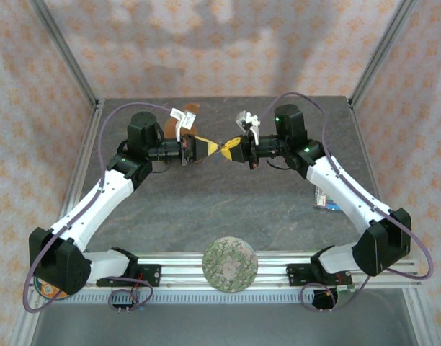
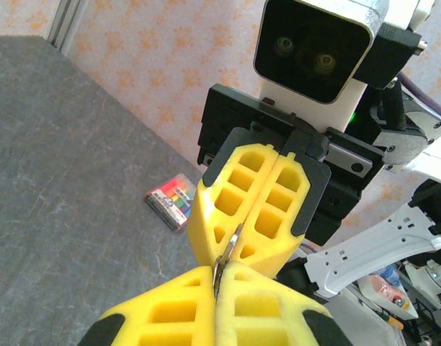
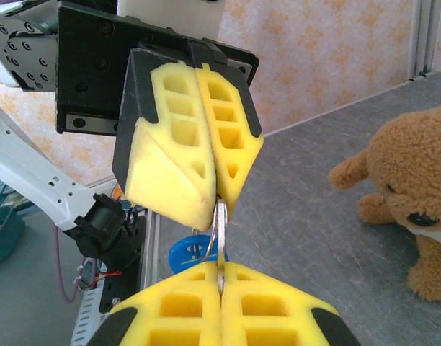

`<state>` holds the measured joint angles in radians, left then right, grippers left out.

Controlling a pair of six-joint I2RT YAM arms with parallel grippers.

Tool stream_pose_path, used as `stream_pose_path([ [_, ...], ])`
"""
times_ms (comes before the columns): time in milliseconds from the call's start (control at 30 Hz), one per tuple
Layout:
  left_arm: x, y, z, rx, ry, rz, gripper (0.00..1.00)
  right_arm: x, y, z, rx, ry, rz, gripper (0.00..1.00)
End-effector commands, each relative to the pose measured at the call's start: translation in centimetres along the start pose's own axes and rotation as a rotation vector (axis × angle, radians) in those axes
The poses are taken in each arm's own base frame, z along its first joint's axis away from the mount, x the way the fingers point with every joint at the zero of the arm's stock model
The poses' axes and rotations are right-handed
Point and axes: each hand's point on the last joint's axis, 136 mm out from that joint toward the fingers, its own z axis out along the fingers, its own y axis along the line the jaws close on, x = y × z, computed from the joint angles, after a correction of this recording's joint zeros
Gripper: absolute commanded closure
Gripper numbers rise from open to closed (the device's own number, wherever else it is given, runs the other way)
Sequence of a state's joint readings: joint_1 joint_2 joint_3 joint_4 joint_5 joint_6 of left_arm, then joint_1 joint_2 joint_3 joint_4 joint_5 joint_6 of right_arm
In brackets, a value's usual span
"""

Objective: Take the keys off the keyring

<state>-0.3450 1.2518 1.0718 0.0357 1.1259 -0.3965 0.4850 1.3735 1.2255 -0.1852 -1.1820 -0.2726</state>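
My left gripper [image 2: 215, 280] and right gripper [image 3: 220, 277] meet tip to tip above the table [image 1: 206, 209]. Both jaw pairs pinch the keyring [image 3: 220, 238].

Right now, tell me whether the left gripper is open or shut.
Shut. In the left wrist view the left gripper has its yellow pads meeting with no gap, pinching the thin metal keyring that the right gripper also clamps.
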Motion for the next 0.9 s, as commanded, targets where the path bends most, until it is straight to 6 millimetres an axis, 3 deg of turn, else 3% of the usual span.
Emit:
stream_pose_path([
  [0, -1.5, -1.9, 0.0, 0.058, -0.034, 0.05, 1.0, -1.2, 0.3, -0.4, 0.012, -0.025, -0.047, 1.0],
  [400, -4.6, -1.0, -1.6, 0.043, -0.216, -0.005, 1.0, -0.3, 1.0, -0.7, 0.028, -0.07, -0.111, 1.0],
  [700, -4.3, -0.1, -2.0, -0.003, -0.217, -0.007, 1.0, 0.1, 0.7, -0.9, 0.057, -0.069, -0.091, 1.0],
  [867, -3.2, 1.8, -2.3, -0.119, -0.187, 0.006, 1.0, 0.6, 0.1, -1.2, 0.092, -0.066, -0.057, 1.0],
])
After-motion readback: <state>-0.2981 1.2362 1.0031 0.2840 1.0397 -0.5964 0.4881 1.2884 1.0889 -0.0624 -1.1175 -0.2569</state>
